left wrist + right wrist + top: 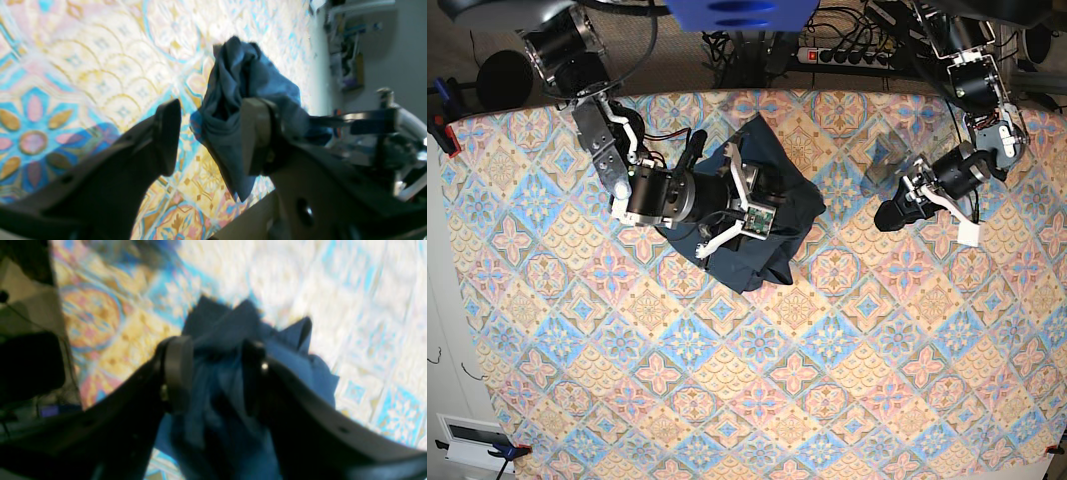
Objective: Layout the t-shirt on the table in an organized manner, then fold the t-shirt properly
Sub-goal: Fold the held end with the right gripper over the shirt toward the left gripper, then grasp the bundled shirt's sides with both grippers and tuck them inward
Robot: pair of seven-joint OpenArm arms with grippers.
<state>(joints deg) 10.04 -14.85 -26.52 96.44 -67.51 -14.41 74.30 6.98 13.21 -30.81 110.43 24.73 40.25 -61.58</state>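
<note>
The dark navy t-shirt [795,200] lies crumpled in a heap on the patterned table [827,380], toward its far middle. My right gripper [757,200] sits over the heap. In the right wrist view its fingers [178,370] stand apart with bunched t-shirt [220,336] between them, and I cannot tell if they touch it. My left gripper [885,215] hovers over bare table to the right of the heap, apart from it. In the left wrist view the left gripper [211,133] is open, and the t-shirt [233,76] shows beyond its fingers.
A power strip with cables [847,52] lies behind the table's far edge. Both arm bases stand at the far corners. A shelf with clutter [350,50] shows past the table edge in the left wrist view. A white box [472,435] sits off the near-left corner.
</note>
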